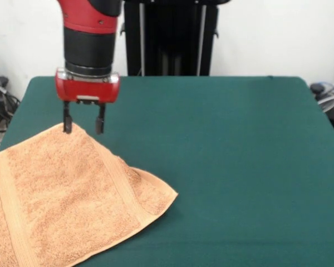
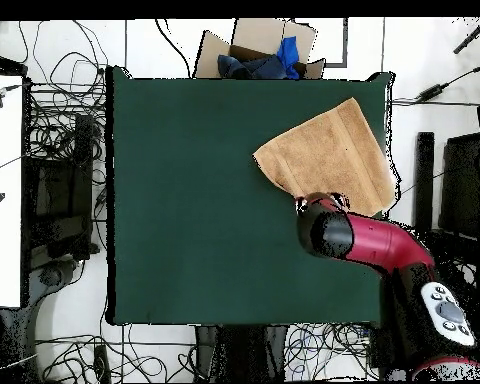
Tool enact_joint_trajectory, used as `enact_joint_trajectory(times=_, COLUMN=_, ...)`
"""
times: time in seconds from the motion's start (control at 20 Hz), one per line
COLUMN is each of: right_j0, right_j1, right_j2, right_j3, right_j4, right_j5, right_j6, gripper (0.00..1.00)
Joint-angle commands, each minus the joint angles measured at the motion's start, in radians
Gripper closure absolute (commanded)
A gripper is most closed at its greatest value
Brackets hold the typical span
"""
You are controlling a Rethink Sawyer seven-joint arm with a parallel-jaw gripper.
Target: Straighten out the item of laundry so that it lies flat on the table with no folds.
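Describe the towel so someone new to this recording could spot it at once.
Start from the green table. At its edge in the picture's lower left, below the red arm's tool, lies the towel. It is the only cloth on the table: tan terry with flat woven bands.

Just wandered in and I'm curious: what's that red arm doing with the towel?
The red robot arm's end effector is open and sits right at the far corner of a tan towel. The towel lies at one side of the green table, partly over its edge, with the cloth rumpled near another corner, so it isn't flat yet.
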Motion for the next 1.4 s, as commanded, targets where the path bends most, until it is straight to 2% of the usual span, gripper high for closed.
enact_joint_trajectory(times=0.05, right_j0=0.0, right_j1=-0.013, right_j2=0.082, right_j3=0.106, right_j4=-0.02, right_j5=-0.023, right_j6=0.118, gripper=0.0)
enact_joint_trajectory(times=0.8, right_j0=0.059, right_j1=0.004, right_j2=0.018, right_j3=0.076, right_j4=-0.019, right_j5=-0.047, right_j6=0.157, gripper=0.0)
enact_joint_trajectory(times=1.4, right_j0=0.043, right_j1=0.017, right_j2=0.032, right_j3=0.073, right_j4=-0.018, right_j5=-0.066, right_j6=0.152, gripper=0.0)
